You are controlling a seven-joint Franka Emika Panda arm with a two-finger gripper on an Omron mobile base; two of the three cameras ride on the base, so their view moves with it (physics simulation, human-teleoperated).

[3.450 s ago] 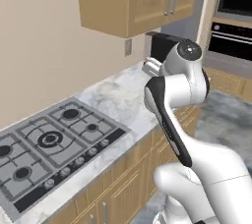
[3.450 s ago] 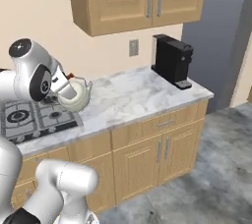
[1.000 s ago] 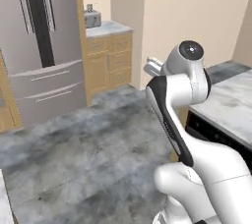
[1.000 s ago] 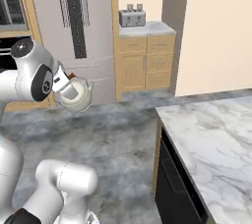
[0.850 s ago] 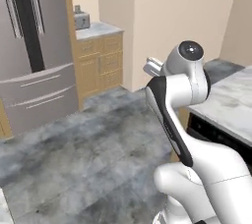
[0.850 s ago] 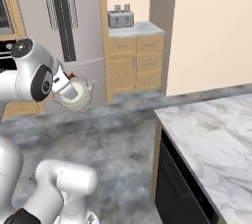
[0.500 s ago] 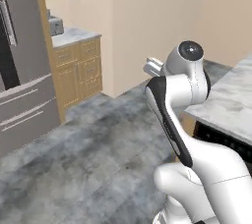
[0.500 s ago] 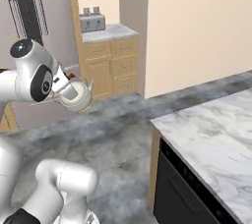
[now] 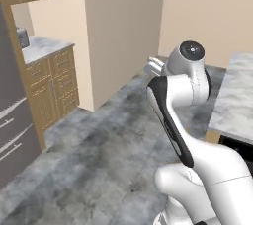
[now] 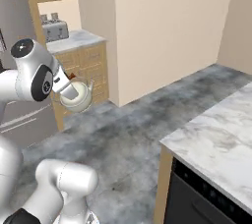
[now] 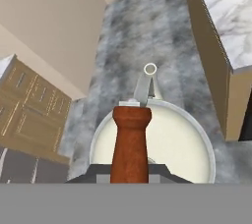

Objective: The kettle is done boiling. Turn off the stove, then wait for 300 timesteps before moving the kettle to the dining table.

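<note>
The cream-white kettle (image 10: pixel 77 96) hangs in the air above the grey floor, spout pointing away from the arm. My gripper (image 10: pixel 68 79) is shut on the kettle's reddish-brown wooden handle bar (image 11: pixel 130 137). In the hand view the kettle's round body (image 11: pixel 170 142) sits right under my gripper (image 11: pixel 130 170), with the spout (image 11: pixel 147 78) ahead. The dining table's marbled white-and-grey top (image 10: pixel 219 137) lies to the right, well apart from the kettle; its edge (image 9: pixel 238 95) and corner (image 11: pixel 224 14) also show. The stove is out of view.
A beige wall column (image 10: pixel 162 31) stands ahead. Wooden cabinets (image 10: pixel 86 66) with a toaster (image 10: pixel 54 30) on top are at the left, beside a steel fridge (image 9: pixel 12 130). Open grey floor (image 10: pixel 128 139) lies between me and the table, which has a dark panel (image 10: pixel 202 198) below.
The whole picture has slid left as the base turns: fridge and cabinets moved toward the left edge, the beige wall came to the centre. The kettle stays held the same way.
</note>
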